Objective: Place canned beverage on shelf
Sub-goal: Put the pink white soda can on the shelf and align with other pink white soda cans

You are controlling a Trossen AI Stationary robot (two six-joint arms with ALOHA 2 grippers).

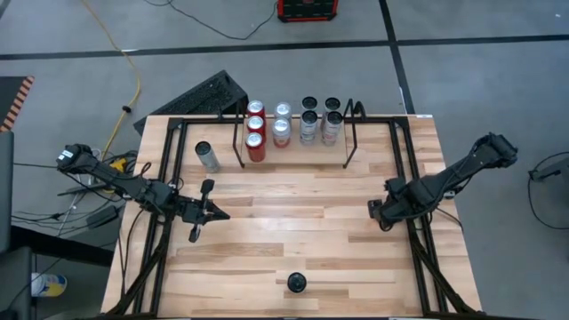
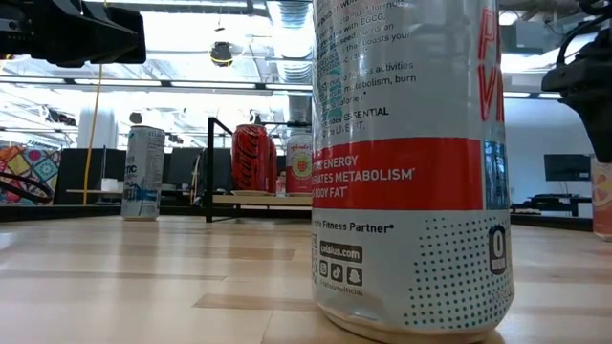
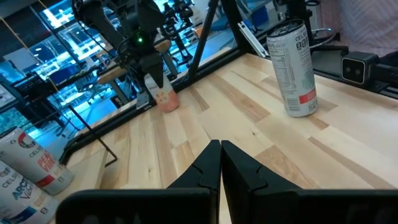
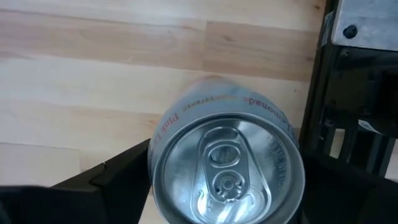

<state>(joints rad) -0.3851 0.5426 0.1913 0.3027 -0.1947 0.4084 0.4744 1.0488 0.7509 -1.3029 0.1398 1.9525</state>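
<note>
Red case [image 1: 307, 9] and yellow cable [image 1: 116, 44] on grey floor [image 1: 480, 71]

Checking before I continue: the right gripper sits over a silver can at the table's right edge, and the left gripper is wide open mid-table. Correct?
Not quite. The left gripper is shut, its dark fingers pressed together in the left wrist view. The right gripper does straddle the silver pull-tab can by the right edge.

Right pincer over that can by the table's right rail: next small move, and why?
Probably close on it. The right pincer stands open, its fingers flanking an upright can seen from above, with nothing gripped yet. The shelf holds other cans; the left pincer waits shut.
</note>
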